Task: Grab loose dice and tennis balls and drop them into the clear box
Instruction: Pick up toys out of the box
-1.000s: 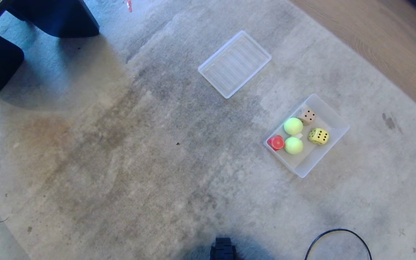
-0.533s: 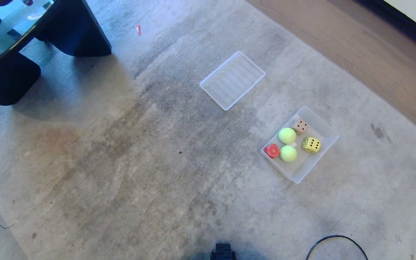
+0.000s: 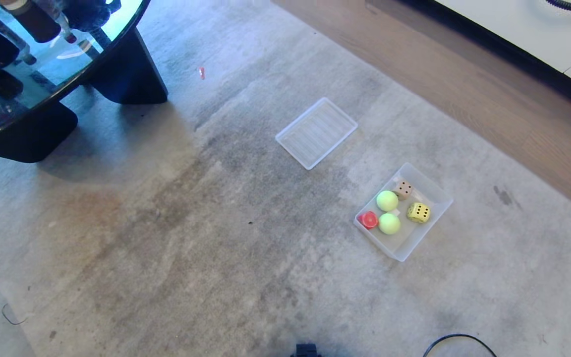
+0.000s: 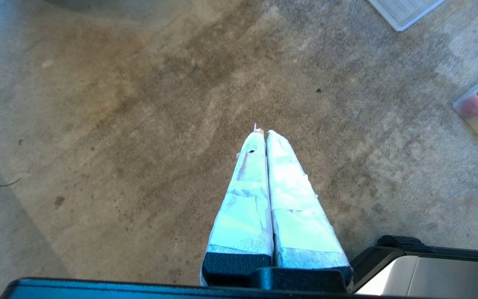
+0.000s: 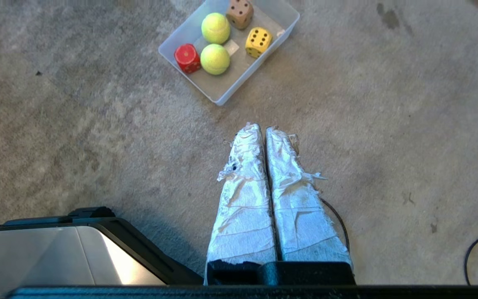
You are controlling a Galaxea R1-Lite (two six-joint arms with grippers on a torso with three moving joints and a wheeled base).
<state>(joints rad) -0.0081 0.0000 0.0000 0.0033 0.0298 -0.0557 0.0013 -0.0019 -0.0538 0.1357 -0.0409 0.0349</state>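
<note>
The clear box (image 3: pixel 431 182) stands on the carpet at the right. Inside it lie two tennis balls (image 3: pixel 387 201) (image 3: pixel 389 223), a red die (image 3: pixel 368 219), a beige die (image 3: pixel 403 189) and a yellow die (image 3: pixel 418 212). The right wrist view shows the same box (image 5: pixel 226 90) with the balls (image 5: pixel 215 28) and dice ahead of my right gripper (image 5: pixel 262 128), which is shut, empty and well short of the box. My left gripper (image 4: pixel 262 132) is shut and empty over bare carpet, with a corner of the box (image 4: pixel 477 118) off to the side. Neither arm shows in the head view.
The flat ribbed clear lid (image 3: pixel 316 132) lies on the carpet beyond the box. A black glass-topped table (image 3: pixel 117 74) carrying bottles stands at the far left. A wooden floor strip (image 3: pixel 464 94) runs along the far right, and a black cable (image 3: pixel 456 341) loops near me.
The whole head view has shifted: the camera has risen, so box and lid look smaller and lower, and the table top and a white cabinet have come into view. Nothing on the carpet moved.
</note>
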